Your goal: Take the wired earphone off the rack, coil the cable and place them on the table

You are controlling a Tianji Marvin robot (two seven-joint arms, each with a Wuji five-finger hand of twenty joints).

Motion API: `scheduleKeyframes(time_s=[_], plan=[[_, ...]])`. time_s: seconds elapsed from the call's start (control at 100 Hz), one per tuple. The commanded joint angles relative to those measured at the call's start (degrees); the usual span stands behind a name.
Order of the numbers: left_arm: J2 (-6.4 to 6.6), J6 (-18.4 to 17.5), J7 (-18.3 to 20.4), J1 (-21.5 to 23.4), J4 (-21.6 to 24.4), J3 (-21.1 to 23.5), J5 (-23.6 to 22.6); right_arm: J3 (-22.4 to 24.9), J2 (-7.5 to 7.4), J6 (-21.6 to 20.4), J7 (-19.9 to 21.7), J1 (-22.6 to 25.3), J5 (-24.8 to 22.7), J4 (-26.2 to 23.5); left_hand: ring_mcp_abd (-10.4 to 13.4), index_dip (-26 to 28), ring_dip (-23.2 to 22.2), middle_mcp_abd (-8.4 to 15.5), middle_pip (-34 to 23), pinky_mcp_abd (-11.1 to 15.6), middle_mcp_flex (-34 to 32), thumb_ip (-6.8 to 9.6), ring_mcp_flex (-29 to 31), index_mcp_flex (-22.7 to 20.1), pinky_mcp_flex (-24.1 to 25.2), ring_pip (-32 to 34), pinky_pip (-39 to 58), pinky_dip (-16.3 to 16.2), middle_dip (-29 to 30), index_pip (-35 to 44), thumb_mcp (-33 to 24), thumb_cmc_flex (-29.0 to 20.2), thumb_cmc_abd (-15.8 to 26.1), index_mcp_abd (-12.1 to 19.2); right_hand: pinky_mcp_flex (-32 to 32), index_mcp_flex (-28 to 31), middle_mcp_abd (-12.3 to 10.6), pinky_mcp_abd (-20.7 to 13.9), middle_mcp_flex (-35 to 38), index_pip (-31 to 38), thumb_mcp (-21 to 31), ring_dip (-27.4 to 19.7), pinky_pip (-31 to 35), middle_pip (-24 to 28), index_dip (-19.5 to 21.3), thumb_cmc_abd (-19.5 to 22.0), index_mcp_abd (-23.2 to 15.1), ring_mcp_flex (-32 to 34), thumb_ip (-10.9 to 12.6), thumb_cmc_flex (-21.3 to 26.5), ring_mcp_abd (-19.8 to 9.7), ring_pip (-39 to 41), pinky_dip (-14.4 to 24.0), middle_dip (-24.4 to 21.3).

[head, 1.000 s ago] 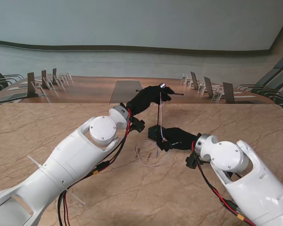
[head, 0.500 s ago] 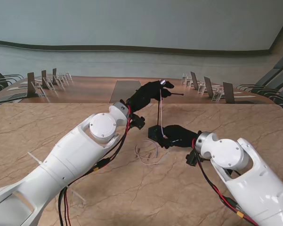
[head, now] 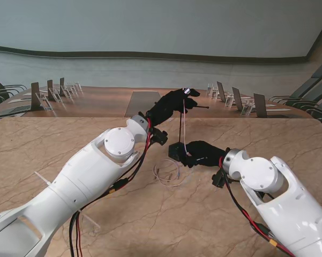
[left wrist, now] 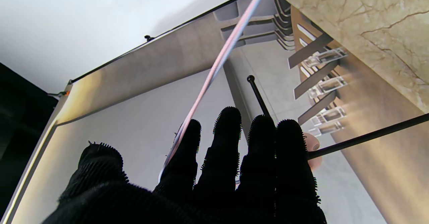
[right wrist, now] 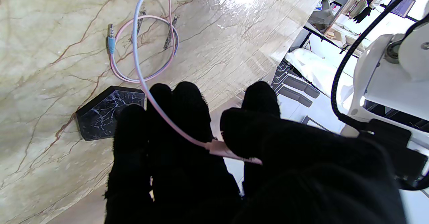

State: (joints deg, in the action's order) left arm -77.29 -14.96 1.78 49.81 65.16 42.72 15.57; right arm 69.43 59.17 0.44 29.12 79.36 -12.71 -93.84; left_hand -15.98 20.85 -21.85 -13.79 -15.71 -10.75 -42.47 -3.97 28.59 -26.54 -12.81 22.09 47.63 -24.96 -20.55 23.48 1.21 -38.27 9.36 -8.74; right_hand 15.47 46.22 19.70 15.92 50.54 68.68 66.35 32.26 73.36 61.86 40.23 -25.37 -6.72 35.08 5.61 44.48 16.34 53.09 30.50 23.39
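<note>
The black rack has a marbled base and thin bars. My left hand is raised at the rack's top, part open around the earbud end of the earphone; a pinkish bud shows behind the little finger. From there the pink-white cable runs down taut to my right hand, which pinches it beside the base. The rest of the cable lies in loose loops on the table, ending in the jack plug.
The marble table stretches around both arms. Beyond its far edge a wooden conference table carries name stands, with chairs at both sides. Red and black wires hang under my left forearm.
My left hand has risen a little with the earbud end. The right hand has barely moved.
</note>
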Motion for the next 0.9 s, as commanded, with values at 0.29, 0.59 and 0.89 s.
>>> scheduleKeyframes(time_s=[0.29,0.59,0.89], plan=[[-1.35,-1.5,-0.9,-0.7,-0.7,-0.2,1.6,0.0,0.44,-0.1,-0.6,-0.4,0.6,0.3,0.0,0.8,1.4,0.5,-0.7,1.5,3.8,0.31,-1.2,4.4,0.4,0.0,-1.4,1.9,0.9,0.4,1.5,-1.6,2.9,3.8,0.6,2.8,7.1,-0.2,1.5,4.0,1.6,0.7,2.6,1.9,-0.4,-2.8,1.7,3.4,1.4,-2.6,0.2,2.6,1.4,0.9],[-1.92,-2.3,-1.5,-1.3,-1.4,-0.3,2.3,-0.2,0.55,0.4,-0.8,-0.9,1.0,0.4,0.8,1.1,1.7,0.8,-0.8,2.5,5.3,0.31,-1.8,6.4,0.6,-0.3,-2.0,2.2,1.2,0.5,1.4,-1.9,2.8,4.3,0.6,2.8,7.2,0.0,1.7,4.1,1.9,0.7,2.6,1.9,-0.7,-2.9,1.9,3.5,1.4,-2.6,0.3,2.6,1.3,0.9],[-2.27,-2.8,-2.1,-1.6,-2.1,-0.3,2.3,-0.2,0.54,0.7,-0.7,-1.0,0.9,0.3,2.5,1.1,2.4,1.7,-0.5,4.7,7.3,0.29,-4.0,7.5,2.9,-1.6,-4.0,3.0,1.6,0.6,1.4,-1.9,2.7,4.5,0.8,2.9,7.3,-0.1,1.8,4.2,2.0,0.7,2.6,1.9,-0.8,-3.0,1.9,3.6,1.4,-2.7,0.3,2.7,1.3,0.9]])
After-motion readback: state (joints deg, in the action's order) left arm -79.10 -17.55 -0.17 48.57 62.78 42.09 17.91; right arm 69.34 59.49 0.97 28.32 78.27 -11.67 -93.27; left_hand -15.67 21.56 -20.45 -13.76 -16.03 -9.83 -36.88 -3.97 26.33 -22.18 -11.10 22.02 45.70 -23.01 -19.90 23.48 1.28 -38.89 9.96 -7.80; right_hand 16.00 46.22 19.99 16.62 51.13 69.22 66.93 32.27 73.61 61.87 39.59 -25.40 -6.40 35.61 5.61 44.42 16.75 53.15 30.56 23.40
